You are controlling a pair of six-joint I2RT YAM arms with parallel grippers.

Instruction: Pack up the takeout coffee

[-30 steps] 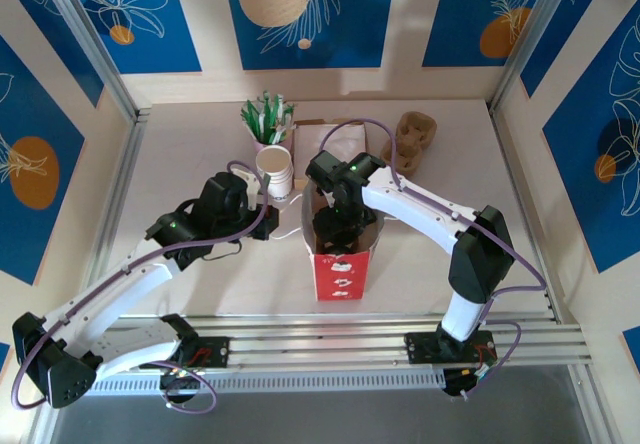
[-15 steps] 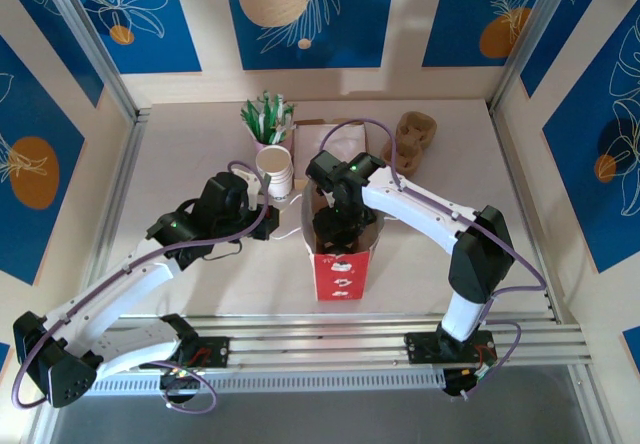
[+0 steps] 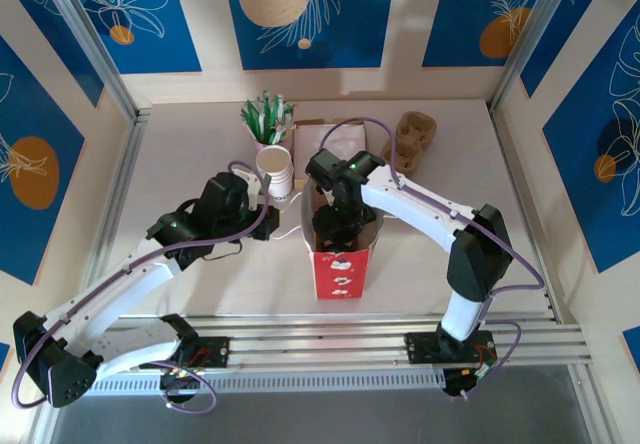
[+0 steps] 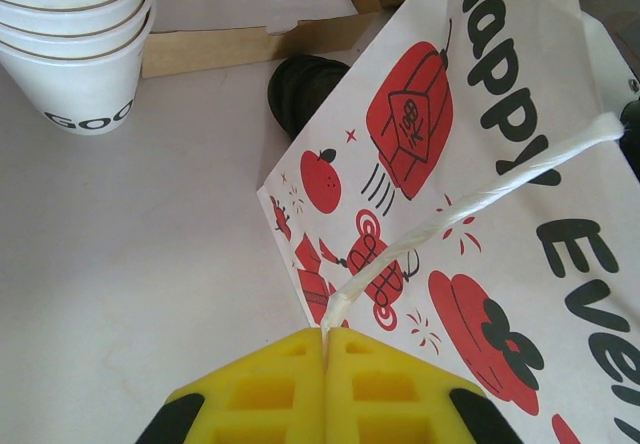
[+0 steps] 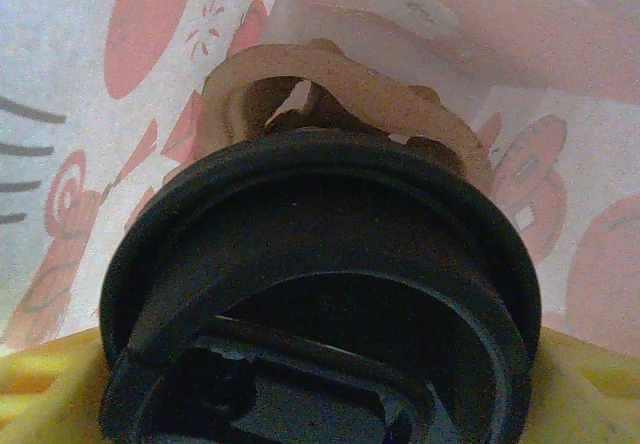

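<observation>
Black-lidded takeout coffee (image 5: 320, 254) gripped in my right tool (image 5: 320, 394), down inside mouth of red-and-white paper bag (image 3: 340, 272). Brown cardboard carrier (image 5: 340, 79) just behind lid. My left tool (image 4: 326, 339) pressed together, pinching bag's white twine handle (image 4: 470, 204). Versus earlier frames: no visible change, both arms in same pose.

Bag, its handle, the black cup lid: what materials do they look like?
The bag looks like thin matte paper printed red and black: it creases, and light glows through its walls in the right wrist view. The handle is probably twisted white paper cord, given the spiral strands. The cup lid looks like black moulded plastic, with a dull sheen and a raised rim.
</observation>
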